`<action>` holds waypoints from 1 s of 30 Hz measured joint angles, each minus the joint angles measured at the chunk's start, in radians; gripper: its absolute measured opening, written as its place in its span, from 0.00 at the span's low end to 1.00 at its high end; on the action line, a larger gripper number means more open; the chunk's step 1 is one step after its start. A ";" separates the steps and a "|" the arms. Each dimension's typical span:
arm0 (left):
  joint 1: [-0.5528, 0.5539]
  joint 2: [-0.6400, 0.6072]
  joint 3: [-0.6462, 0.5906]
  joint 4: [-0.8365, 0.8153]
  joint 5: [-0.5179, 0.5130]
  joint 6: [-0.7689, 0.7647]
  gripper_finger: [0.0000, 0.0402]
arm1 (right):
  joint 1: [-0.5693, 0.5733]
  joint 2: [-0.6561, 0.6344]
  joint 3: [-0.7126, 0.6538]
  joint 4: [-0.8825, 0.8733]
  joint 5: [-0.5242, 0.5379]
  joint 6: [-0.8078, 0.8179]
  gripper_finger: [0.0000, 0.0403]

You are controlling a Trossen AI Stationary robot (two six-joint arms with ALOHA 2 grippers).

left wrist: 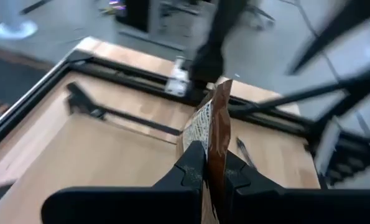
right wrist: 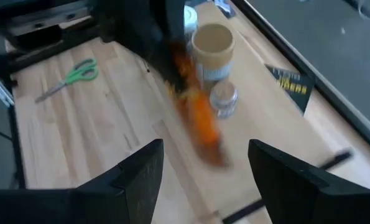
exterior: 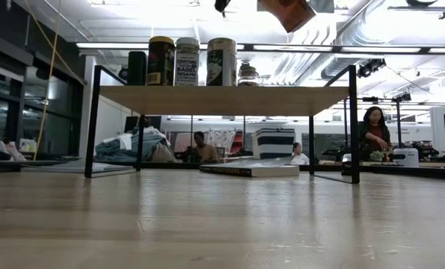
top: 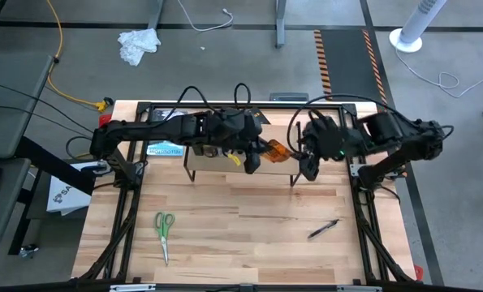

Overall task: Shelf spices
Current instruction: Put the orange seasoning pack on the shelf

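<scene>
You are looking at a pale wooden table (top: 249, 235) edged by a black frame. On it, toward the back, stands the shelf (exterior: 222, 99), a low rack on thin black legs. Along its top, in the low view, stand a small black jar (exterior: 137, 68), a yellow-lidded jar (exterior: 161, 60), a white-lidded jar (exterior: 186, 61), a wide tan round tin (exterior: 221, 61) and a tiny brown jar (exterior: 247, 74). On the tabletop itself lie green-handled scissors (top: 164, 226) at the front left, a black marker (top: 323, 229) at the front right, and a book (exterior: 249, 169) beneath the shelf.
</scene>
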 joint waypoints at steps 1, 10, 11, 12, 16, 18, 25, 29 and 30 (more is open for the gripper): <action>0.005 0.000 0.000 0.003 0.031 0.033 0.00 | -0.020 0.002 0.000 0.016 -0.021 -0.052 0.58; 0.017 -0.015 0.011 -0.010 0.062 0.179 0.00 | -0.142 0.006 0.000 0.166 -0.264 -0.313 0.58; 0.020 -0.016 0.022 0.003 0.054 0.187 0.00 | -0.147 0.011 0.000 0.175 -0.277 -0.330 0.58; 0.023 -0.018 0.033 0.016 0.045 0.193 0.00 | -0.150 0.015 0.000 0.180 -0.279 -0.346 0.58; 0.036 -0.018 0.075 0.005 0.020 0.208 0.00 | -0.177 0.020 0.000 0.177 -0.252 -0.390 0.58; 0.038 -0.018 0.102 -0.009 0.018 0.224 0.00 | -0.189 0.017 0.000 0.178 -0.216 -0.405 0.58; 0.035 -0.016 0.138 -0.172 -0.007 0.258 0.00 | -0.207 -0.029 0.000 0.225 -0.180 -0.429 0.58; 0.036 -0.016 0.138 -0.168 -0.008 0.259 0.00 | -0.207 -0.035 0.000 0.251 -0.193 -0.428 0.58; 0.036 -0.016 0.138 -0.157 0.000 0.259 0.00 | -0.207 -0.033 0.000 0.251 -0.199 -0.424 0.58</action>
